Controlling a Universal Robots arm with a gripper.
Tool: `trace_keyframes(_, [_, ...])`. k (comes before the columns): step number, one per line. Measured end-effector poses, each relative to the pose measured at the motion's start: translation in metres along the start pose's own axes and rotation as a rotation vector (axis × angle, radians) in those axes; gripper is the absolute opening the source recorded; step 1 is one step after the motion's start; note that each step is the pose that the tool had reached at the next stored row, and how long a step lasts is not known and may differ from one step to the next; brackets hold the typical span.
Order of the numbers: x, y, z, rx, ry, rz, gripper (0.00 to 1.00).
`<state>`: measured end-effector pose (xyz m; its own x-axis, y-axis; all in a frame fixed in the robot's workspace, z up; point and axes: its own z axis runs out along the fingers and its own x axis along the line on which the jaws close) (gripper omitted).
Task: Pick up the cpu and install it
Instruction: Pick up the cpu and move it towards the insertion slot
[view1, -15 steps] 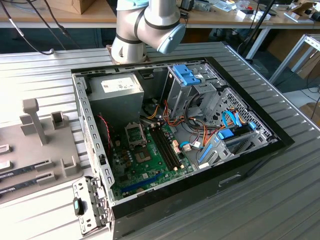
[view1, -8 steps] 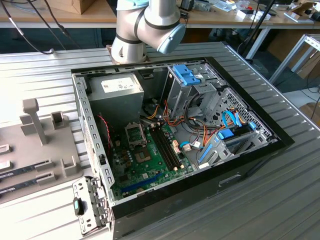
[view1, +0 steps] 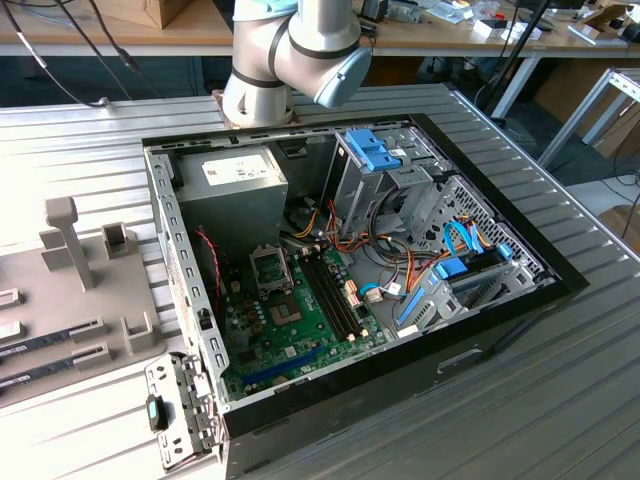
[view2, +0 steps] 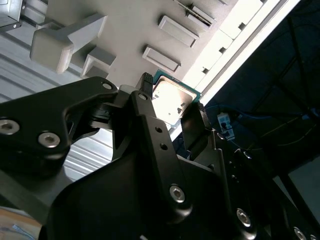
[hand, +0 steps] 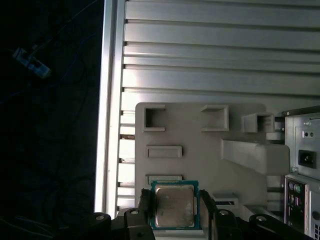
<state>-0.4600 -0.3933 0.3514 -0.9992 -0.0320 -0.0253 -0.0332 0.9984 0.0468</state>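
Pincer clamped on the cpu, with black fingers pressed against two opposite edges of the chip. Silvery lid turned toward the first wrist view, green rim showing all round. Same grip in the second wrist view: pincer closed about the cpu, strong glare on the metal lid.

Held flat over the edge of a pale grey fixture plate; lifted well clear of the plate. On that plate, several shallow rectangular recesses and a chunky grey post, the same post well apart from the chip in the second wrist view.

Under the plate, a ribbed metal counter. Just beside the plate, the rear panel of a computer case.

In the exterior view, the fixture plate at the exterior view's left on the counter, its post upright. Next to it the open computer case, lying on its side. Inside, the green motherboard with a dark square socket and long dark memory slots beside it. Behind the case, the grey robot arm, rising out of the picture.
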Motion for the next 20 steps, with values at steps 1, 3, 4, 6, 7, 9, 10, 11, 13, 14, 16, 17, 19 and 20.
trace_keyframes(1, [0.0000, 0.0000, -0.0004, 0.0000, 0.0000, 0.000, 0.47])
trace_keyframes(3, [0.0000, 0.0001, -0.0012, 0.0000, 0.0001, 0.000, 0.47])
trace_keyframes(4, [0.0000, 0.0001, -0.0016, 0.0000, 0.0000, 0.000, 0.47])
trace_keyframes(6, [-0.0001, 0.0001, -0.0022, 0.0000, 0.0000, 0.000, 0.47])
trace_keyframes(7, [-0.0001, 0.0001, -0.0027, -0.0001, 0.0000, 0.000, 0.47])
trace_keyframes(9, [-0.0001, 0.0002, -0.0033, -0.0001, 0.0000, 0.000, 0.47])
trace_keyframes(10, [-0.0001, 0.0002, -0.0036, 0.0000, 0.0000, 0.000, 0.47])
trace_keyframes(11, [-0.0001, 0.0002, -0.0041, 0.0000, 0.0001, 0.000, 0.47])
trace_keyframes(13, [-0.0001, 0.0002, -0.0049, -0.0001, 0.0000, 0.000, 0.47])
trace_keyframes(14, [-0.0001, 0.0002, -0.0053, -0.0001, 0.0000, 0.000, 0.47])
trace_keyframes(16, [-0.0001, 0.0003, -0.0060, -0.0002, 0.0000, 0.000, 0.47])
trace_keyframes(17, [-0.0001, 0.0003, -0.0063, -0.0001, 0.0000, 0.000, 0.47])
trace_keyframes(19, [-0.0002, 0.0003, -0.0069, -0.0001, 0.0000, 0.000, 0.47])
trace_keyframes(20, [-0.0002, 0.0003, -0.0073, -0.0002, 0.0001, 0.000, 0.47])
